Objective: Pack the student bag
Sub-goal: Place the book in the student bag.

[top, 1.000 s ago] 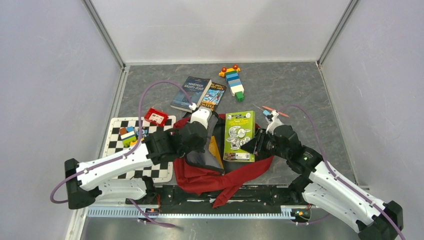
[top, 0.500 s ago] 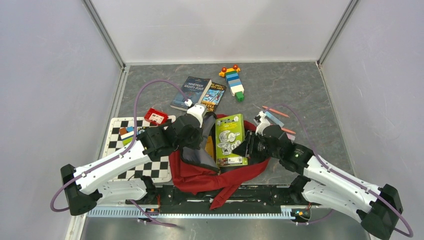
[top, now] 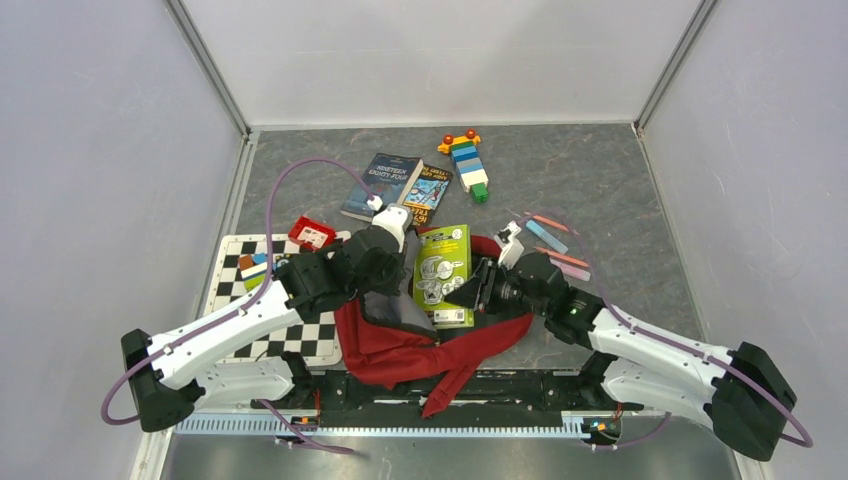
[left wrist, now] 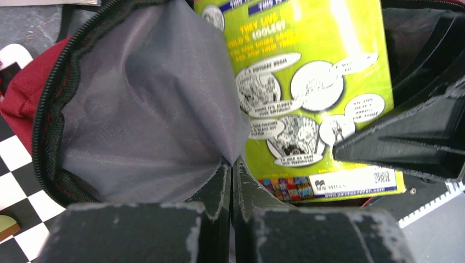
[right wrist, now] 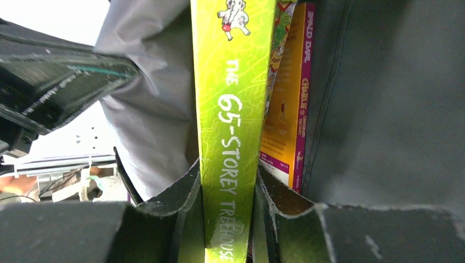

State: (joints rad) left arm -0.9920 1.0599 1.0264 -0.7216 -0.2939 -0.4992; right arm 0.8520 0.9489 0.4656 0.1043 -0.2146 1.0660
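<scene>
The student bag (top: 400,348), dark red with grey lining (left wrist: 148,109), lies open at the near edge between the arms. My left gripper (top: 404,286) (left wrist: 231,163) is shut on a fold of that lining and holds the mouth open. My right gripper (top: 470,292) (right wrist: 227,183) is shut on the spine of a lime-green book (top: 441,266) (right wrist: 233,98) (left wrist: 318,82), which stands partly inside the bag's opening. Beside it in the bag is a yellow and magenta book (right wrist: 286,109).
Two paperbacks (top: 383,185) (top: 428,192) and a block toy (top: 465,165) lie at the back. A small red box (top: 312,234) sits by a chessboard (top: 235,320) that carries coloured blocks (top: 255,270). Pens (top: 555,248) lie to the right.
My right gripper has carried the green book leftward into the bag's opening. My left arm has shifted slightly left, still gripping the lining.
</scene>
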